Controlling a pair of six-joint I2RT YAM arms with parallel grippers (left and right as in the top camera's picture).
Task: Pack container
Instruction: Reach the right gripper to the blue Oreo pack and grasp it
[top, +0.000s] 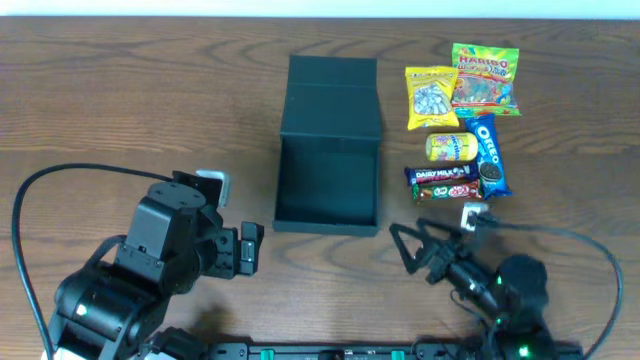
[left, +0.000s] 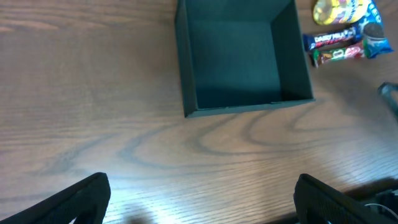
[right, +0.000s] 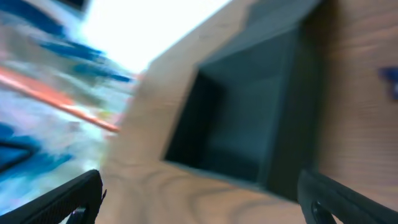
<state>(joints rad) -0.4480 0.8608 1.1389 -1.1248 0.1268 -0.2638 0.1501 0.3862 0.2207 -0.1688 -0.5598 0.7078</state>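
The container (top: 329, 227), a dark teal-black box, stands open in the middle of the table with its flap lid (top: 331, 97) laid back. Its inside looks bare. My left gripper (top: 250, 249) is open near the box's front left corner, holding nothing. In the left wrist view the container (left: 249, 110) lies ahead of the open left gripper (left: 202, 205). To the right of the box's front, my right gripper (top: 404, 248) is open and holds nothing. The right wrist view is blurred, with the container (right: 292, 112) beyond the wide-apart right gripper (right: 202, 199).
Snacks lie right of the box: a Haribo bag (top: 485, 78), a yellow sweets bag (top: 432, 97), a yellow packet (top: 452, 147), an Oreo pack (top: 489, 155), a Dairy Milk bar (top: 443, 174) and a red bar (top: 445, 190). Black cables trail from both arms.
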